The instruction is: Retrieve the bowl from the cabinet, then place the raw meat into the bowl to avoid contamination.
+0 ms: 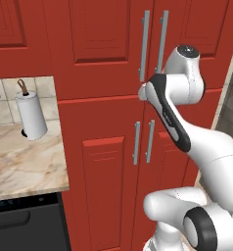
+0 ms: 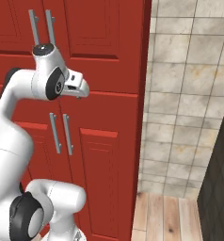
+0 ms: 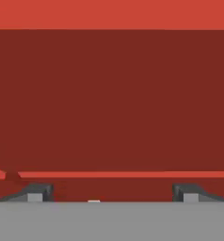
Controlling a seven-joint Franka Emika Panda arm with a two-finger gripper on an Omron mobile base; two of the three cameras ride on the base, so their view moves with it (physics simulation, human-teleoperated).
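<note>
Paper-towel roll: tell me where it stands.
In the left base view the paper-towel roll stands upright at the back of the marble counter, against the tiled wall, left of the red cabinet.

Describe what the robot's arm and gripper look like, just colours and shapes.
The arm is glossy white with rounded, bulging links and dark grey to black joint sections, including a long dark band along one link and a dark ring at the lower joint. A round dark cap tops the joint near the wrist. The gripper ends in two small dark grey fingertips with lighter grey pads. No cables are visible.
</note>
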